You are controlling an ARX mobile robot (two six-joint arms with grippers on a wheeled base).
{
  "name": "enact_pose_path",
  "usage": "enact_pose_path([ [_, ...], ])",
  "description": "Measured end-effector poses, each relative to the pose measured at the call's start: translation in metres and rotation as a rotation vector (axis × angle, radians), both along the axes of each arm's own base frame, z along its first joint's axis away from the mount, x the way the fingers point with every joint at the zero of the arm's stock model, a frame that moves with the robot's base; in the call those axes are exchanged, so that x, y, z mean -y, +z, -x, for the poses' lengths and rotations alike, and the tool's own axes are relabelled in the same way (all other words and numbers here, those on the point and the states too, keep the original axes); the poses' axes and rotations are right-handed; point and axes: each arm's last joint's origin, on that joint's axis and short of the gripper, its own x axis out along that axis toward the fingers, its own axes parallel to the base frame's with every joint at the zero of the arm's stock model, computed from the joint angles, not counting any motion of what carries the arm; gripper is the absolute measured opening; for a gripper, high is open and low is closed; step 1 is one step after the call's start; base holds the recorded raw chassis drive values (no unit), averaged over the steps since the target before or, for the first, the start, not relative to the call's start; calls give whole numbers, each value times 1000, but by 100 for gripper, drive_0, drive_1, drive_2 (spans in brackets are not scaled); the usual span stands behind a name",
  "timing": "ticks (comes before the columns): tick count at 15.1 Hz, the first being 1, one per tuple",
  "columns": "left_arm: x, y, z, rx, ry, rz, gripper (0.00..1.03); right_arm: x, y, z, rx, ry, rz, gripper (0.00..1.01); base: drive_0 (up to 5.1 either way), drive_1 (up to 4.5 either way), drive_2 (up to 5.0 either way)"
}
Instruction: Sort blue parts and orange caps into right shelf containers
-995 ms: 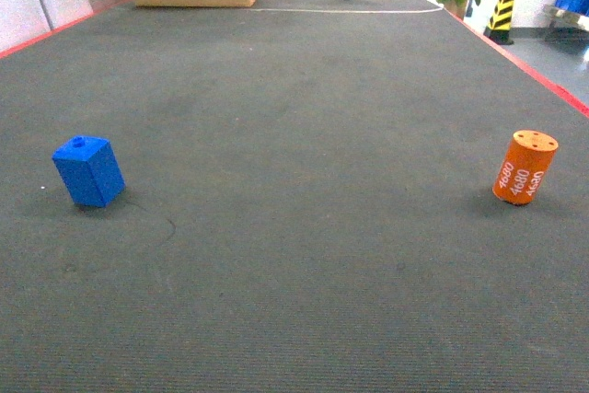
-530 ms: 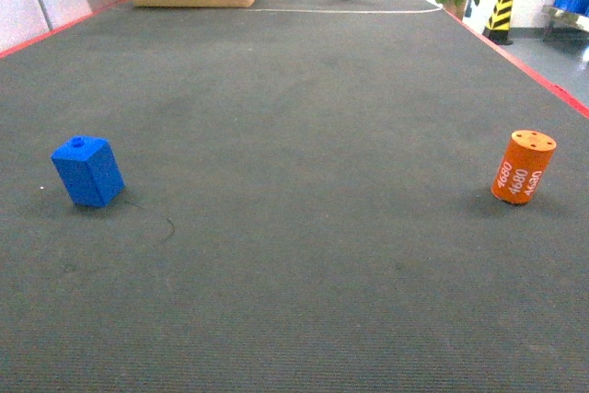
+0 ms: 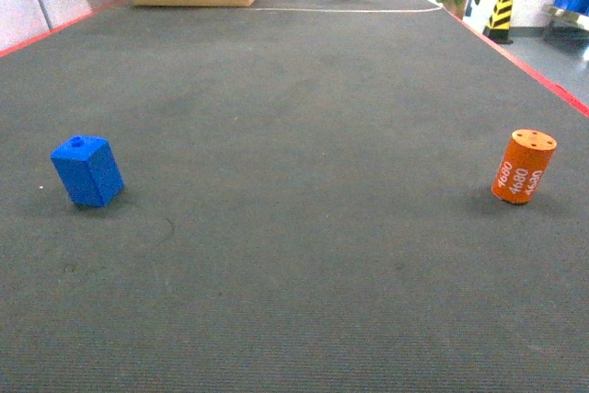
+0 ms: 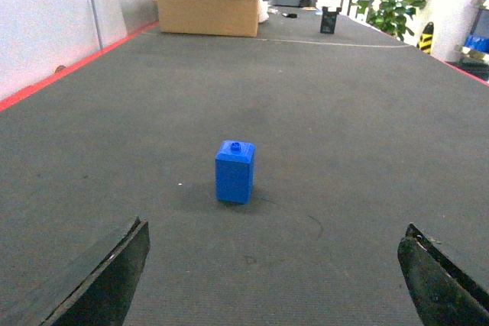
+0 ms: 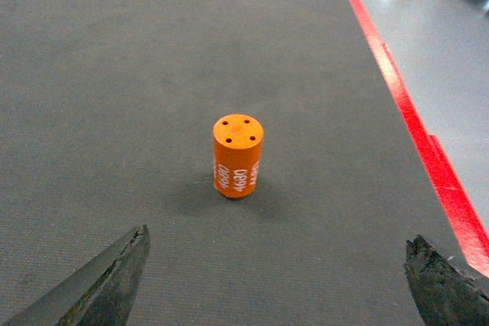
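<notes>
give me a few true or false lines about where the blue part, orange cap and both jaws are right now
1. The blue part stands on the dark floor mat, held by nothing. True.
2. The orange cap lies on its side. False: it stands on end, holed top up.
3. The left gripper is shut on the blue part. False: its jaws are wide apart, with the part ahead of them, untouched.
4. The right gripper is open, with the cap ahead between its jaws. True.
5. The cap sits beside the blue part, touching it. False: they are far apart, part on the left, cap on the right.
</notes>
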Motion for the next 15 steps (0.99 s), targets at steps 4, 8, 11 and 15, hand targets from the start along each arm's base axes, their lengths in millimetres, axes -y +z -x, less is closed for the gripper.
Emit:
enact_pose_path([
  [4, 0, 0, 0, 0, 0, 0, 98, -6, -6, -53, -75, 23, -4, 98, 0, 0, 0],
  [8, 0, 0, 0, 0, 0, 0, 98, -15, -18, -132, -173, 14, -33, 98, 0, 0, 0],
  [11, 0, 0, 0, 0, 0, 0, 98, -23, -41, -171, -241, -3, -41, 98, 0, 0, 0],
  [15, 0, 0, 0, 0, 0, 0, 98, -25, -74, -186, -291, -29, -23, 88, 0, 0, 0],
])
